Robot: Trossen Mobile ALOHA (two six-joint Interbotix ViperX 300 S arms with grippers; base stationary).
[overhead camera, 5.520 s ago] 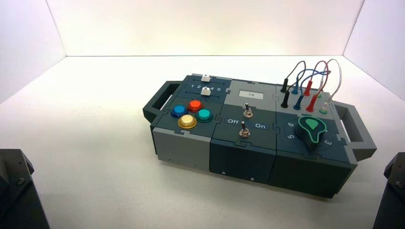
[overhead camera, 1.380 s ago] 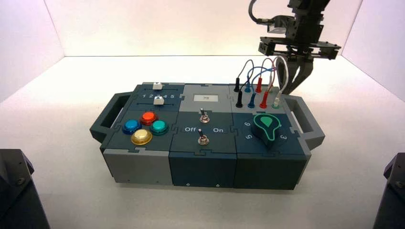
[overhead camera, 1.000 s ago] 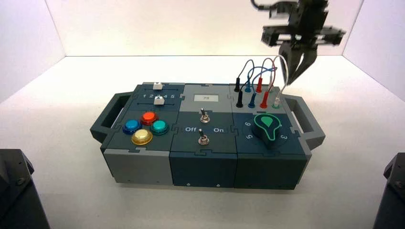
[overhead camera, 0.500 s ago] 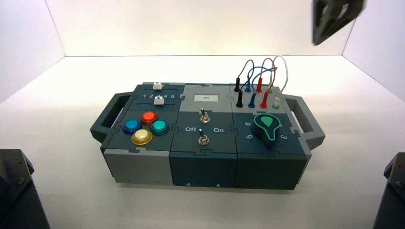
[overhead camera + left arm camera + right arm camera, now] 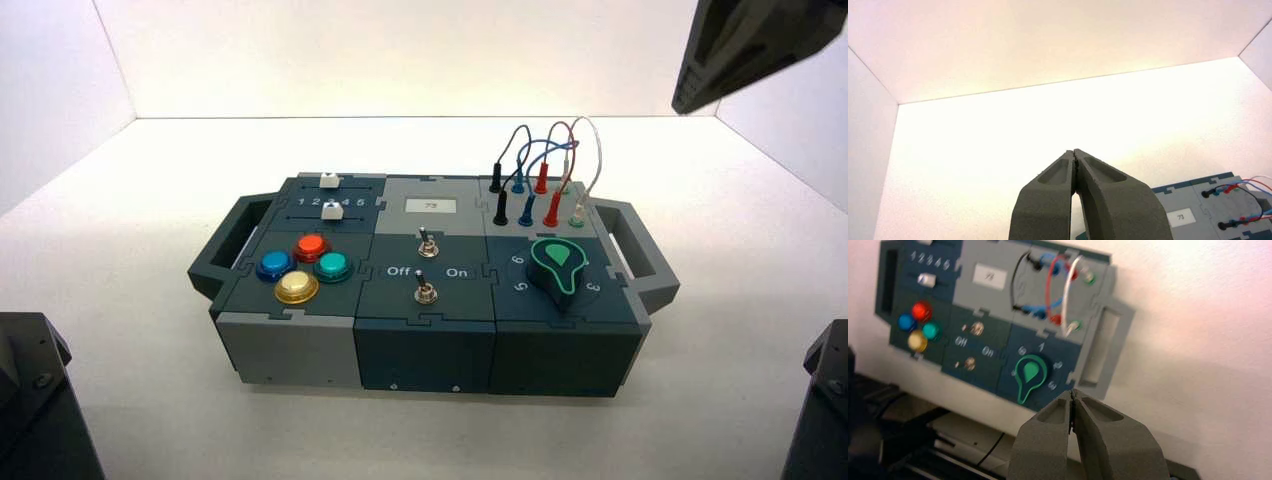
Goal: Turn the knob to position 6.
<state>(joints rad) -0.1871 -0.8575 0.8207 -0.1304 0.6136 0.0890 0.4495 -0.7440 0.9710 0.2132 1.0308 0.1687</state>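
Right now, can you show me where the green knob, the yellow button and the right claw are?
knob (image 5: 559, 263): high view, on its green top face.
yellow button (image 5: 296, 287): high view, on its round cap.
right claw (image 5: 1072, 399): right wrist view, at its closed fingertips.

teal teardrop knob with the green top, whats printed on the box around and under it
Around the dark teal teardrop knob with bright green top, white numerals 6, 5 and 3 show on the dark teal dial panel. Its pointed tip aims toward the box's front; the knob covers whatever is printed beneath it.
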